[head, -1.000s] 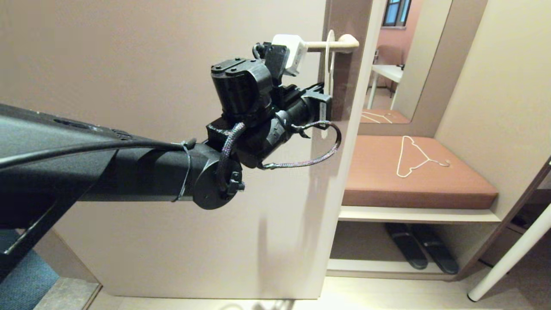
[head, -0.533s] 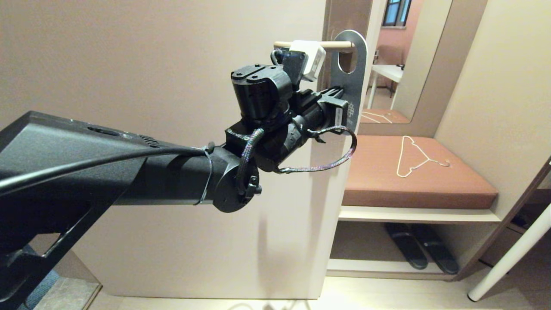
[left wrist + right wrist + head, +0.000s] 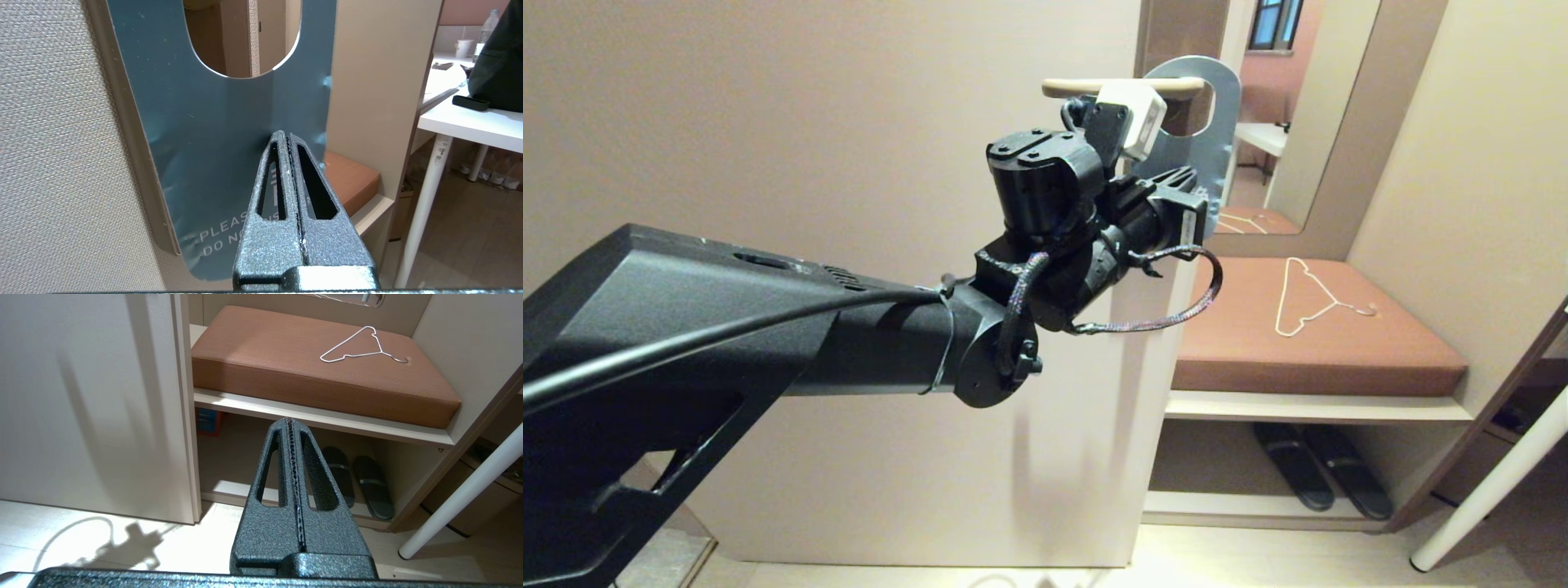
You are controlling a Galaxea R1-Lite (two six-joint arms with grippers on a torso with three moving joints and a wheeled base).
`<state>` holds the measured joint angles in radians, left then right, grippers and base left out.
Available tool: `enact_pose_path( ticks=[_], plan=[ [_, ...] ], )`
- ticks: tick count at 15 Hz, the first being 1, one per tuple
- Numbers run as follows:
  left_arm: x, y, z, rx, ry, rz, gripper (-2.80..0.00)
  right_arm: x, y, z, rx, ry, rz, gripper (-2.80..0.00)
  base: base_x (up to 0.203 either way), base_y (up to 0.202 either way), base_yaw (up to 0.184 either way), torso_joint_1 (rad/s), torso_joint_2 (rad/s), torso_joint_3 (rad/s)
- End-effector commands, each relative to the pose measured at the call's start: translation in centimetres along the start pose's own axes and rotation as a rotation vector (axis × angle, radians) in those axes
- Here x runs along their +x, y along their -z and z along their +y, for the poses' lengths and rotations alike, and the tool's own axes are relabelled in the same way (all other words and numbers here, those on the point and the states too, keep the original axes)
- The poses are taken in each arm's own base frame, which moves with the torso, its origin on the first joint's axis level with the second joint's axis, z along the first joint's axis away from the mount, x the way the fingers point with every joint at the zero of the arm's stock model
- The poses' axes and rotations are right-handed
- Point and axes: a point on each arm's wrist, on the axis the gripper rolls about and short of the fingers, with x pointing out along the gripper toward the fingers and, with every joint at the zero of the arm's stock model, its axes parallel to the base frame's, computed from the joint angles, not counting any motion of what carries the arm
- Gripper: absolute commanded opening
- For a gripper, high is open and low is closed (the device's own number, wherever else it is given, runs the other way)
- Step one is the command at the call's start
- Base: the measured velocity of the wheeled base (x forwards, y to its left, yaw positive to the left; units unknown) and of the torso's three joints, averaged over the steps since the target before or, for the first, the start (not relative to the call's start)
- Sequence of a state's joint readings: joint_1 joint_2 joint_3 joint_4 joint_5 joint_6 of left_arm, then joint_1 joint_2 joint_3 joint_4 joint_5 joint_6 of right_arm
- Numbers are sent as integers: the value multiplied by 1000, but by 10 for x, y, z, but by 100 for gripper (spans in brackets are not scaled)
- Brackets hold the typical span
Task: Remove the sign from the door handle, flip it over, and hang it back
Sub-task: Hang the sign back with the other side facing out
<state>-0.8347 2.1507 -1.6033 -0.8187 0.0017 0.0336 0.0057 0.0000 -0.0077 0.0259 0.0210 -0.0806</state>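
The sign (image 3: 1218, 139) shows its blue face at the mounted end of the door handle (image 3: 1072, 86), tilted, with its top at the handle's bend. I cannot tell if the handle still passes through its oval hole. In the left wrist view the sign (image 3: 212, 134) faces me and reads "PLEASE DO NO…". My left gripper (image 3: 1196, 214) is shut, and its tips (image 3: 284, 135) rest against the blue face near the sign's edge. I see no card between the fingers. My right gripper (image 3: 289, 421) is shut and empty, low, pointing at the shoe shelf.
The beige door (image 3: 849, 163) fills the left. Right of it is a brown cushioned bench (image 3: 1258, 359) with a thin white wire hanger (image 3: 1311, 298) on it. Dark slippers (image 3: 1319, 482) lie on the shelf below. A white table leg (image 3: 1486, 498) stands at the far right.
My left arm has moved right along the handle. The sign went from hanging edge-on on the handle to showing its blue face at the handle's mounted end.
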Motion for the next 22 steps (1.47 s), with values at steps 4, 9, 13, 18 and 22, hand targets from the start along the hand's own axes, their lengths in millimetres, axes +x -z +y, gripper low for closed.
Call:
enact_pose_path(
  ticks=[4, 9, 13, 18, 22],
  plan=[
    [6, 13, 3, 3, -9, 11, -280, 0, 0, 0, -1, -1, 2, -280, 0, 0, 0, 0, 0, 0],
    [5, 15, 2, 2, -8, 14, -280, 0, 0, 0, 1, -1, 2, -280, 0, 0, 0, 0, 0, 0],
    [2, 4, 0, 2, -19, -5, -280, 0, 0, 0, -1, -1, 2, -280, 0, 0, 0, 0, 0, 0],
    [-19, -8, 0, 25, -17, 21, -280, 0, 0, 0, 1, -1, 2, -280, 0, 0, 0, 0, 0, 0],
    [-58, 1, 1, 44, -16, 97, -280, 0, 0, 0, -2, -1, 2, -280, 0, 0, 0, 0, 0, 0]
  ],
)
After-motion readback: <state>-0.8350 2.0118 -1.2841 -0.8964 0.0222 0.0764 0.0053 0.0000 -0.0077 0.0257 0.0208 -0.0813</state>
